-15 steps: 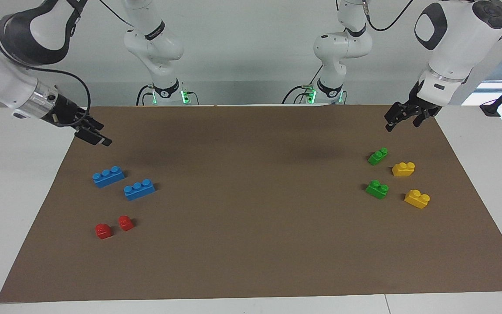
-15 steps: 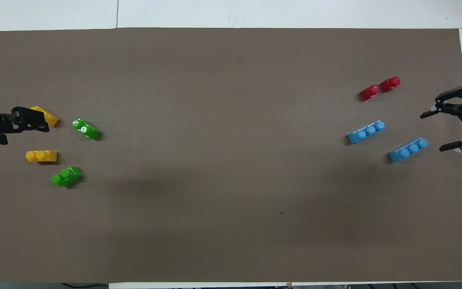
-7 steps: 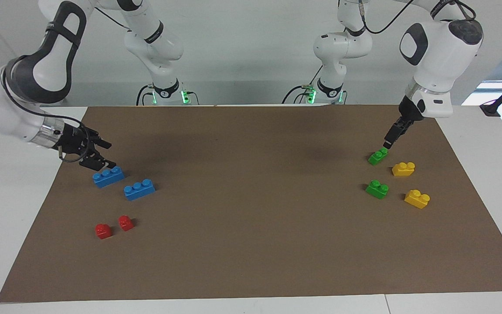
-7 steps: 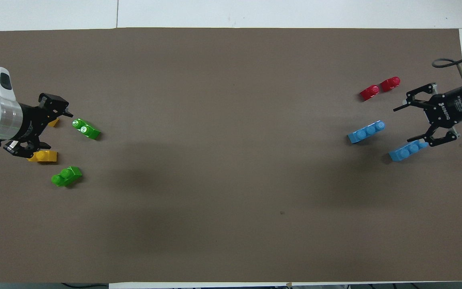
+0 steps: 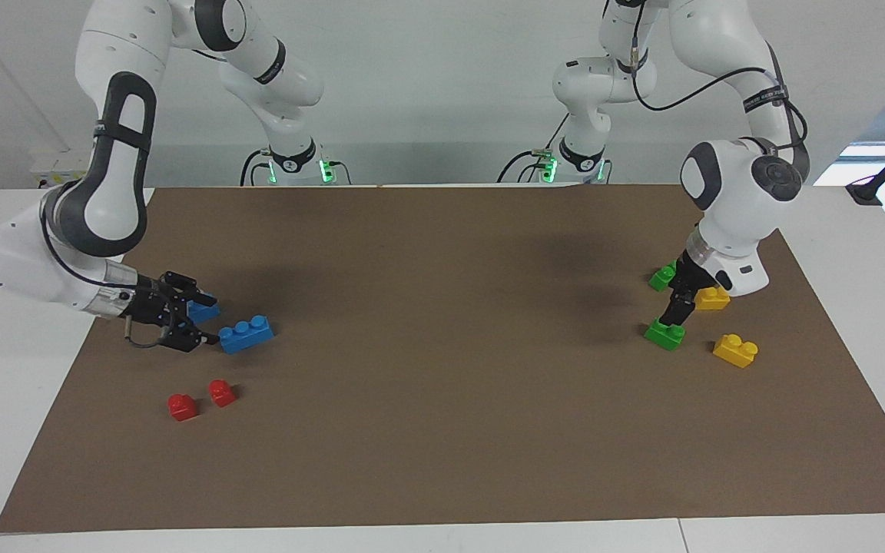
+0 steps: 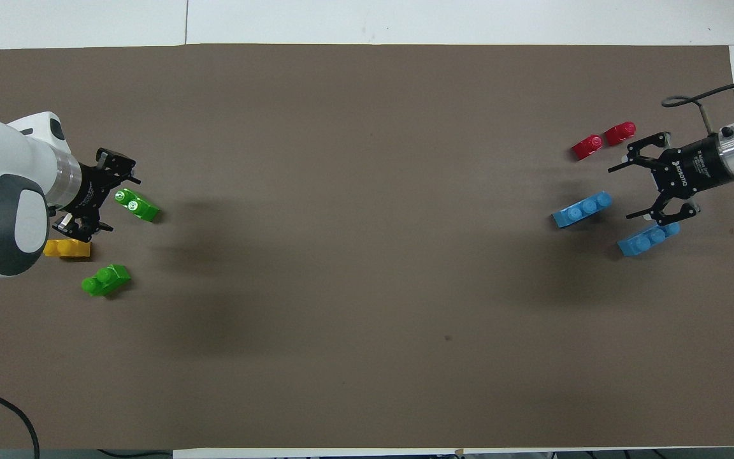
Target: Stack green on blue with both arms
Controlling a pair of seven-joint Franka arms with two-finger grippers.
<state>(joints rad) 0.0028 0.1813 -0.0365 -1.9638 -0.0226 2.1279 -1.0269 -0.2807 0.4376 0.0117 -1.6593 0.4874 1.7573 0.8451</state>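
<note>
Two green bricks lie at the left arm's end of the mat: the farther one (image 5: 664, 335) (image 6: 137, 206) and the nearer one (image 5: 661, 277) (image 6: 106, 280). My left gripper (image 5: 676, 310) (image 6: 117, 203) is open and low over the farther green brick, which it is not gripping. Two blue bricks lie at the right arm's end: the farther one (image 5: 246, 335) (image 6: 582, 209) and the nearer one (image 5: 203, 310) (image 6: 649, 237). My right gripper (image 5: 208, 316) (image 6: 618, 194) is open and low, partly over the nearer blue brick, its tips by the end of the farther one.
Two red bricks (image 5: 181, 407) (image 5: 221, 392) lie farther out than the blue ones. Two yellow bricks (image 5: 736, 349) (image 5: 713, 299) lie beside the green ones; the left arm hides one in the overhead view. All lie on a brown mat (image 5: 442, 430).
Both arms have come down and moved out from the table's ends. The left gripper came down over the farther green brick. The right gripper moved out along the blue bricks.
</note>
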